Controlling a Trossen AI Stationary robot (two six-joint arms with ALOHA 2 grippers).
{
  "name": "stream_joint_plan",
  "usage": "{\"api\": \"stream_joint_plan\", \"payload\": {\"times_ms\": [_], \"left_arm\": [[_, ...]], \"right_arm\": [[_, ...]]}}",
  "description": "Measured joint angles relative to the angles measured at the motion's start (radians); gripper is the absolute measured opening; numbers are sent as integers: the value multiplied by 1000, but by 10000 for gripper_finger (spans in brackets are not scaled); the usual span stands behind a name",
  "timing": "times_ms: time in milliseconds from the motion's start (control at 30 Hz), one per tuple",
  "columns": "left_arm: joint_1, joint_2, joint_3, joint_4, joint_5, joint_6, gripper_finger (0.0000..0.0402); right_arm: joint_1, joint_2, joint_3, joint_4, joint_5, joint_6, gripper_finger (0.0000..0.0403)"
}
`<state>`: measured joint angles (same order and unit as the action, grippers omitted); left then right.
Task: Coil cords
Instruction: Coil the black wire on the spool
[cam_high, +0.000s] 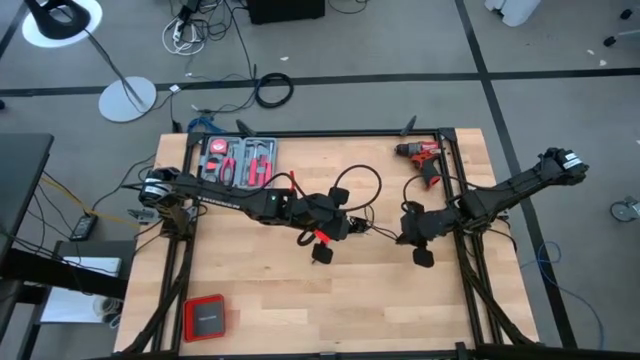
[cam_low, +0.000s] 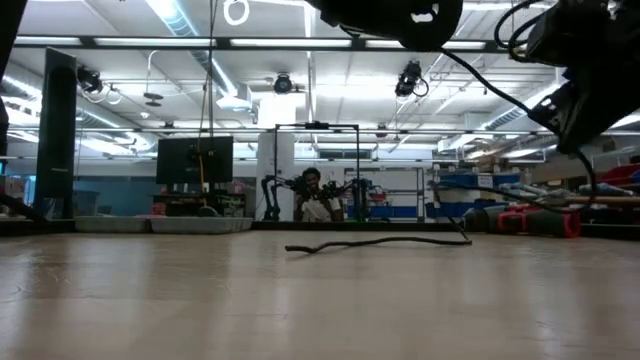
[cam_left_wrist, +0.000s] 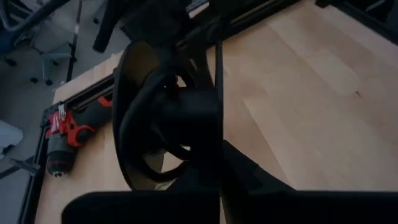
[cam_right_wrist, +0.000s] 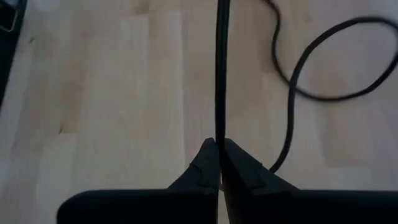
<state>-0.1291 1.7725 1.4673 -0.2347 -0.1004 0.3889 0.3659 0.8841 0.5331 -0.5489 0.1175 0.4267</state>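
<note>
High view, cord (cam_high: 365, 180): strung crosswise between both arms
Left gripper (cam_high: 345, 226): holding gathered cord loops
Right gripper (cam_high: 405, 235): pinching cord, equally near

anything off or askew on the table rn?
Nothing damaged or spilled. The cord isn't coiled yet: it sprawls in a loose loop mid-table, pinched by both the left hand and right hand. The red drill lies on its side by the far-right edge.
</note>
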Motion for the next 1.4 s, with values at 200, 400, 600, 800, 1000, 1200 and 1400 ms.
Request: {"api": "stream_joint_plan", "payload": {"times_ms": [200, 400, 600, 800, 1000, 1200, 1400], "left_arm": [[0, -3, 0, -33, -19, 0, 0], [0, -10, 0, -54, -61, -8, 0], [6, -13, 0, -78, -92, -59, 0], [5, -14, 0, -86, -54, -99, 0], [5, -14, 0, -118, 2, -138, 0], [5, -14, 0, -130, 9, -139, 0], [5, -14, 0, -112, 51, -143, 0]], "right_arm": [[31, -10, 0, 12, -113, 18, 0], [86, -46, 0, 99, -135, -104, 0], [118, -80, 41, 95, 1, -328, 0], [111, -75, 116, 128, 236, -634, 0], [74, -62, 171, 136, 289, -878, 0], [30, -36, 219, 191, 290, -1013, 0], [-45, 4, 221, 362, 226, -1178, 0]]}}
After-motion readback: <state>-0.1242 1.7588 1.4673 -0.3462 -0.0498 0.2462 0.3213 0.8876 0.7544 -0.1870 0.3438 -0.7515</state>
